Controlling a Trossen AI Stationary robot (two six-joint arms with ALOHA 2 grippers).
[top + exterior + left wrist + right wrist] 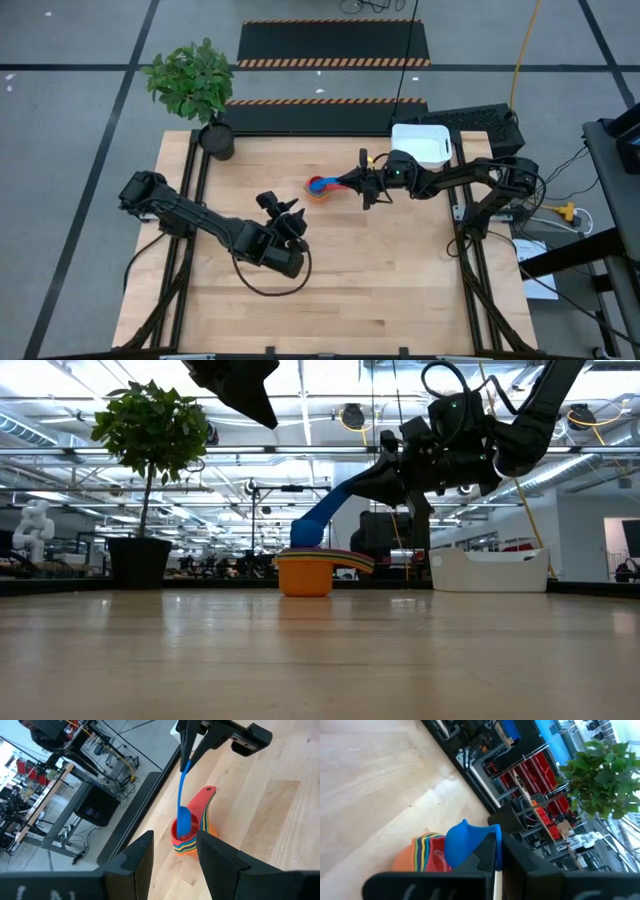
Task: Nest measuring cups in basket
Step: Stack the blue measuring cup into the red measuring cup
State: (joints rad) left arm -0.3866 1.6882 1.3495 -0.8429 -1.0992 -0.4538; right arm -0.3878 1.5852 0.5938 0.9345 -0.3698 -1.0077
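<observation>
A stack of nested measuring cups (320, 190), orange outermost and red on top, stands on the wooden table left of centre (305, 574). A blue measuring cup (306, 535) has its bowl at the top of the stack, in the red cup (196, 802). Its handle slants up to my right gripper (356, 183), which is shut on it. My left gripper (172, 854) hangs open above the table, nearer than the stack, with nothing between its fingers. The white basket (422, 143) stands at the far right. My right gripper pinches the free end of the blue cup's handle (186, 766) between its two fingers (184, 742). It comes from the table's right side, roughly in line with the handle. The cup is tilted, bowl (461, 842) low over the stack and handle rising toward the fingers.
A potted plant in a dark round pot (215, 138) stands at the table's far left corner. Bare wood lies toward the near edge (380, 290). The basket (490, 568) is to the right of the stack, behind my right arm.
</observation>
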